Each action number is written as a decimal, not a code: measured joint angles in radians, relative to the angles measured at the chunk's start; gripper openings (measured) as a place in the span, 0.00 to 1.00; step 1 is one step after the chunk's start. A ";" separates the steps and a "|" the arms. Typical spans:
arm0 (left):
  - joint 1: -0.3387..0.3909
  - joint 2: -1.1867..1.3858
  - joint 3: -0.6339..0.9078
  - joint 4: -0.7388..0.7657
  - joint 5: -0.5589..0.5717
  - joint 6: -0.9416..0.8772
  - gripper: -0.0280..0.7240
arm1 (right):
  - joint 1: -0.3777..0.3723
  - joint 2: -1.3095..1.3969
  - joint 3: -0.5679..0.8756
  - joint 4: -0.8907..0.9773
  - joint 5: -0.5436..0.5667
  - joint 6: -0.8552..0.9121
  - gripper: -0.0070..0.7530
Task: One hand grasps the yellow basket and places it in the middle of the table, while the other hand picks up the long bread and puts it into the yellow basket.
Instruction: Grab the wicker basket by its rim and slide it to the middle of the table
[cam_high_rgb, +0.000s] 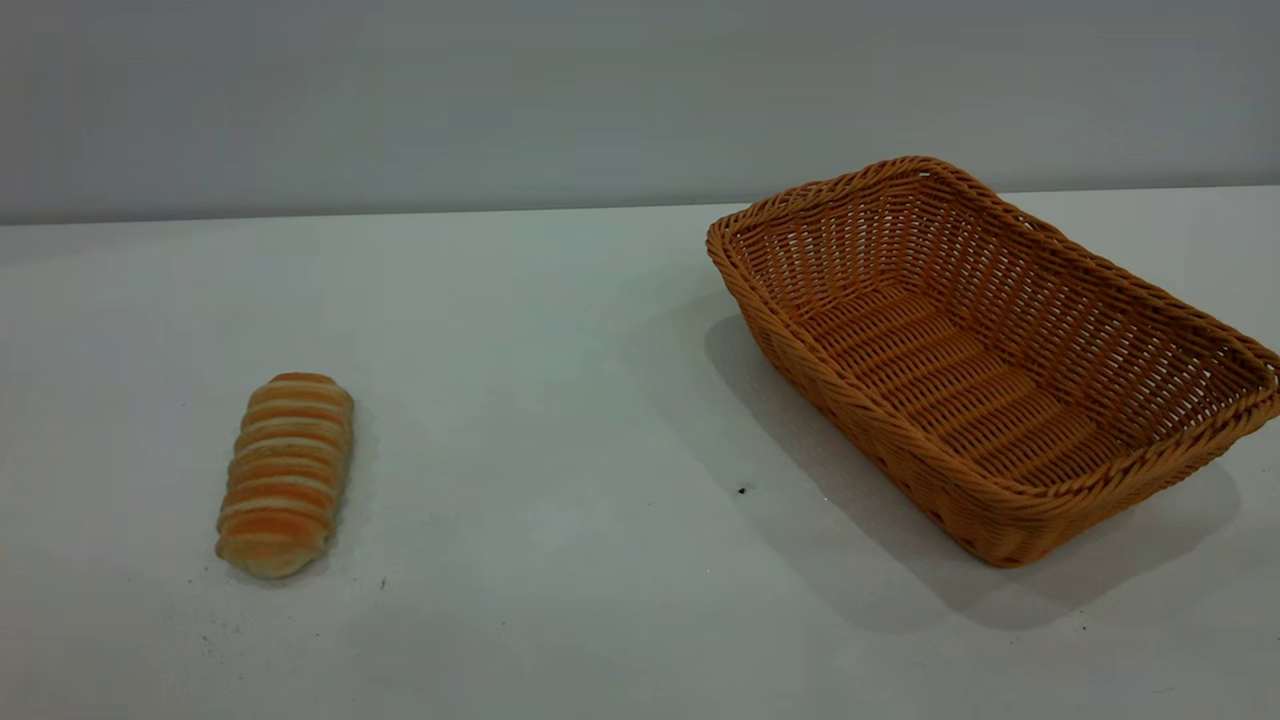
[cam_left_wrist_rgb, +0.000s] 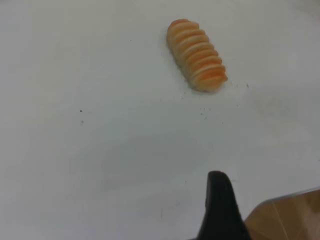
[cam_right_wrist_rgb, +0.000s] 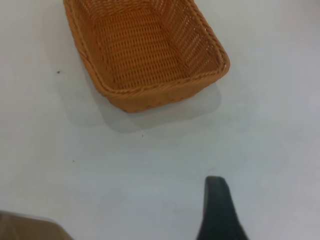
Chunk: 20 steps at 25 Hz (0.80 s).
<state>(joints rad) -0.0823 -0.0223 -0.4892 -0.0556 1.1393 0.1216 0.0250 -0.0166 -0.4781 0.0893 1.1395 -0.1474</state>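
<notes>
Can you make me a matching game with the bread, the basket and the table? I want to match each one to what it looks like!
Things:
1. bread
2. basket
3. table

Looks:
A. plain white and flat
B. orange and cream stripes
C. woven, orange-tan, nothing inside

Pairs: 1-B, 2-C, 3-A

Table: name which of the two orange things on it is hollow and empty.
The basket, at the exterior view's right: woven, open-topped, nothing inside. The bread, at the left, is a solid striped roll.
</notes>
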 joint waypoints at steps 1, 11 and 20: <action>0.000 0.000 0.000 0.000 0.000 0.000 0.76 | 0.000 0.000 0.000 0.000 0.000 0.000 0.71; -0.085 0.000 0.000 0.001 0.000 -0.007 0.76 | 0.000 0.000 0.000 0.000 0.000 0.000 0.71; -0.132 0.120 -0.005 0.056 -0.013 -0.122 0.70 | 0.099 0.016 0.000 -0.046 -0.005 0.200 0.71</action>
<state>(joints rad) -0.2141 0.0981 -0.4940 0.0000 1.1264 0.0000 0.1238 -0.0009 -0.4781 0.0428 1.1348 0.0529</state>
